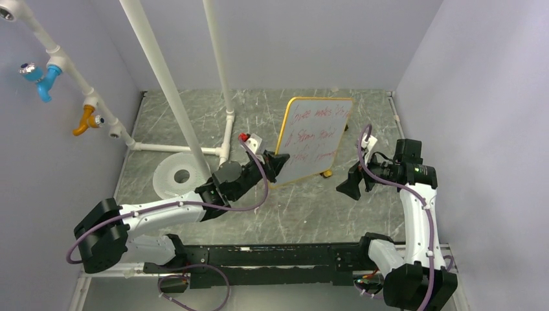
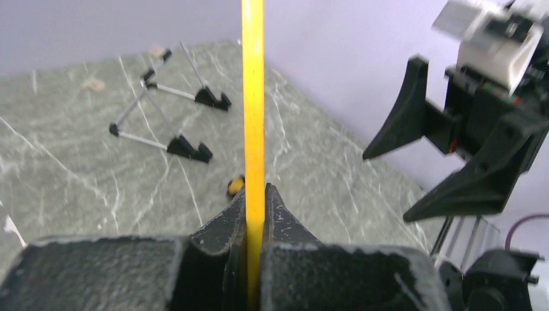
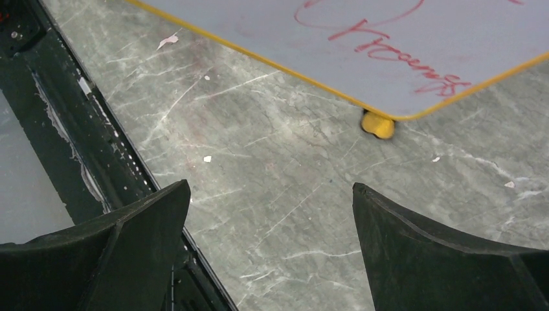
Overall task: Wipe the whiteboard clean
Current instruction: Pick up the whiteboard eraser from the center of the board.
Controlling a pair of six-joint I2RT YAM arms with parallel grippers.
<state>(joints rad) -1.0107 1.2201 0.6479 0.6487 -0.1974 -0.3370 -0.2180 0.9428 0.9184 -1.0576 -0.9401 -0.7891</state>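
The whiteboard (image 1: pixel 314 139) has a yellow frame and red handwriting and stands tilted near the table's middle. My left gripper (image 1: pixel 280 162) is shut on its left frame edge; in the left wrist view the yellow frame (image 2: pixel 253 103) runs up from between the closed fingers (image 2: pixel 285 217). My right gripper (image 1: pixel 346 184) is open and empty, just right of the board's lower corner. In the right wrist view the board's lower corner (image 3: pixel 401 58) and a yellow object (image 3: pixel 378 125) lie ahead of my open fingers (image 3: pixel 149 214).
A round white disc with a centre hole (image 1: pixel 176 175) lies left of the board. White pipes (image 1: pixel 169 97) rise at the back left. A small white block with a red tip (image 1: pixel 252 140) sits on my left gripper. A wire stand (image 2: pixel 169 110) lies behind the board.
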